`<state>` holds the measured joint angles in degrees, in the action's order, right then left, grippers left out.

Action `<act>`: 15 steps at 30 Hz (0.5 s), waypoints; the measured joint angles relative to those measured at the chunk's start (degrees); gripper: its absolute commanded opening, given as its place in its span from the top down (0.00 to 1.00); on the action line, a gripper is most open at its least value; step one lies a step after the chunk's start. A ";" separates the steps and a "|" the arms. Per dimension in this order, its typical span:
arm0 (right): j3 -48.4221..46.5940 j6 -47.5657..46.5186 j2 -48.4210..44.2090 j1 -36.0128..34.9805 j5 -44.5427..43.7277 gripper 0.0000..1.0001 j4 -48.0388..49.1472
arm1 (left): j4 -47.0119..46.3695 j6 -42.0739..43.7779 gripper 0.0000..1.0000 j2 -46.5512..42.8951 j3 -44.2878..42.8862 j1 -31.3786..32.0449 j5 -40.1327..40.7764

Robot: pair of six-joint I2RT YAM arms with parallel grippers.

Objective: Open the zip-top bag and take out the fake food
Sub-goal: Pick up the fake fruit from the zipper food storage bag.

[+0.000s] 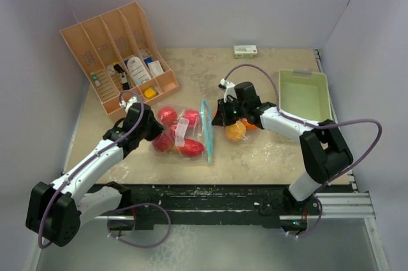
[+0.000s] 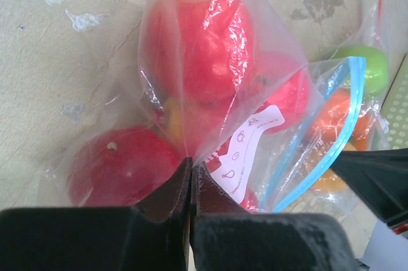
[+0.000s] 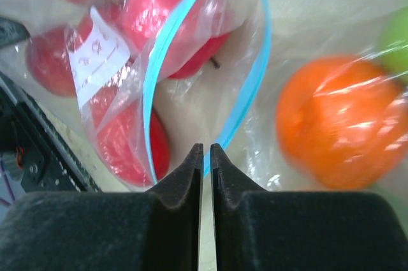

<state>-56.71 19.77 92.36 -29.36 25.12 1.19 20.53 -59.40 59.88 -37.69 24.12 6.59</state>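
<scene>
The zip-top bag (image 1: 199, 151) is clear plastic with a blue zip strip (image 3: 153, 92) and a white printed label (image 2: 245, 146). It lies flat on its side, its mouth open and facing right. Of the fake food (image 1: 167, 115), at least 4 glossy red fruits (image 1: 191, 148) sit bunched inside, touching one another. Just outside the mouth lie a yellow-orange fruit (image 1: 236, 131), a deeper orange fruit (image 2: 338, 115) touching it, and a green fruit (image 2: 373, 67) close by.
</scene>
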 measured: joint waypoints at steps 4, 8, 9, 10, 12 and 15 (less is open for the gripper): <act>1.79 0.24 1.70 -3.37 1.88 0.86 0.09 | -0.09 -0.07 1.00 0.09 0.76 0.00 -0.57; 2.10 1.31 4.02 -6.29 4.74 0.81 2.73 | -0.11 -0.20 1.00 0.09 1.49 0.00 -0.68; 2.25 1.60 4.81 -6.82 5.77 0.80 3.58 | -0.11 -0.22 1.00 0.09 1.60 0.00 -0.68; 2.43 1.77 5.70 -7.26 6.71 0.79 4.46 | -0.13 -0.26 1.00 0.09 1.73 0.00 -0.72; 2.64 1.88 7.43 -7.87 8.13 0.76 5.49 | -0.17 -0.66 1.00 0.09 1.92 0.00 -0.87; 3.23 2.05 9.29 -8.96 9.57 0.64 6.14 | -0.15 -1.16 1.00 0.09 1.99 0.00 -1.07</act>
<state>-53.47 21.82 101.65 -38.33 34.70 7.33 20.38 -60.55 59.96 -35.70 24.12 5.52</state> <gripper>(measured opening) 0.256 0.004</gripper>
